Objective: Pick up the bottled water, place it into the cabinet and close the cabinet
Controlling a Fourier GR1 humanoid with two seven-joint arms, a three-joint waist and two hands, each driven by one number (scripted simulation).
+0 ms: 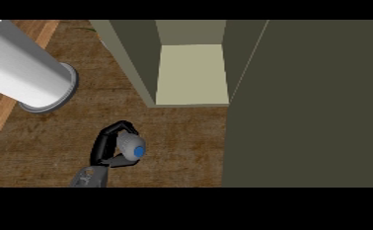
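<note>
Left robot hand [109, 145] enters from lower edge, fingers and thumb curled round the water bottle [133, 149], blue cap facing up. Bottle held over the desk [175, 140], short of the open cabinet [191, 73].

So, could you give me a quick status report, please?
Left hand shut on bottled water. Right hand not in view. Cabinet open ahead, path unobstructed.

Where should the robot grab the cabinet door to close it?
Probably at the door's free edge, the one nearest the robot at the view's bottom, pushing it leftward across the open cabinet. The door stands swung wide, a big flat panel; no handle shows, so flat fingers on its face suit. The left hand holds the bottle.
</note>
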